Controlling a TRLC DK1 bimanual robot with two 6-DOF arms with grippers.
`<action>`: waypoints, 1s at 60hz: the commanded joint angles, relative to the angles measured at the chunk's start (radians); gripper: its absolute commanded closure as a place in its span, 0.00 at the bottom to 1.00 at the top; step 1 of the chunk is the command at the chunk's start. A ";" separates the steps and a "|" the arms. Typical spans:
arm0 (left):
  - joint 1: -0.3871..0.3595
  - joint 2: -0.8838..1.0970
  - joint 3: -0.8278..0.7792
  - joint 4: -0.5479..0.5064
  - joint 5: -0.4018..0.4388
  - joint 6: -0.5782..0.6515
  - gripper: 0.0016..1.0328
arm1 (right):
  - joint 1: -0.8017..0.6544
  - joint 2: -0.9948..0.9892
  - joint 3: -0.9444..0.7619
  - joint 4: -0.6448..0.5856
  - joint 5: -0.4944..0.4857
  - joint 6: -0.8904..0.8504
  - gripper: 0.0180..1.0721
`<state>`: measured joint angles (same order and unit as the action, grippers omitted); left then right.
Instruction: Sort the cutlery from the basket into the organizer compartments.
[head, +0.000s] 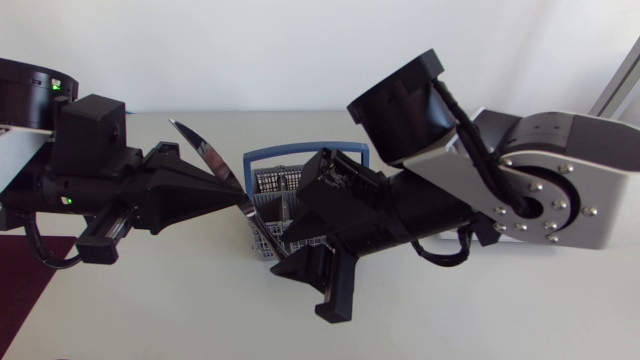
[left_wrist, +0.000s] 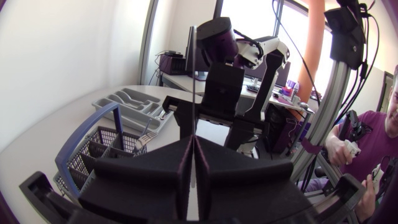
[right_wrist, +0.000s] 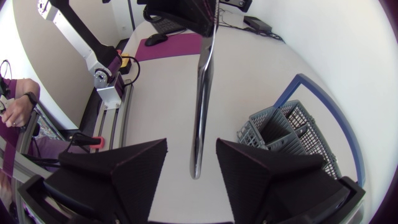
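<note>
Left gripper (left_wrist: 194, 155) is clamped shut on a knife (right_wrist: 203, 93), held just beside the basket (head: 262, 183) and above its rim. Right gripper (right_wrist: 191, 173) stands wide, its 2 fingers flanking the handle without touching. If the left lets go before the right closes, the knife would likely fall.

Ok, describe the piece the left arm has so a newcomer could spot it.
Find the grey basket with the blue handle mid-table. Beside it the left gripper is shut on a knife, its shiny blade slanting up out of it. Unlike the fork standing in the basket, it is in the air, its other end between the fingers of the open right gripper.
</note>
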<state>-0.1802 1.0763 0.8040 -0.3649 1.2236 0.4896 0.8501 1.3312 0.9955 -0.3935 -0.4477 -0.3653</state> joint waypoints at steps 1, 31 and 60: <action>-0.010 0.014 0.011 0.015 0.031 -0.020 0.97 | 0.007 0.026 0.026 -0.016 -0.016 0.020 0.63; -0.024 0.019 0.020 0.015 0.043 -0.043 0.97 | 0.007 0.057 0.025 -0.031 -0.072 0.035 0.94; -0.039 0.019 0.014 0.015 0.043 -0.051 0.97 | 0.001 0.039 0.026 -0.025 -0.080 0.045 0.62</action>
<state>-0.2172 1.0859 0.8040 -0.3653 1.2480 0.4667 0.8490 1.3693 1.0088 -0.4110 -0.5243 -0.3294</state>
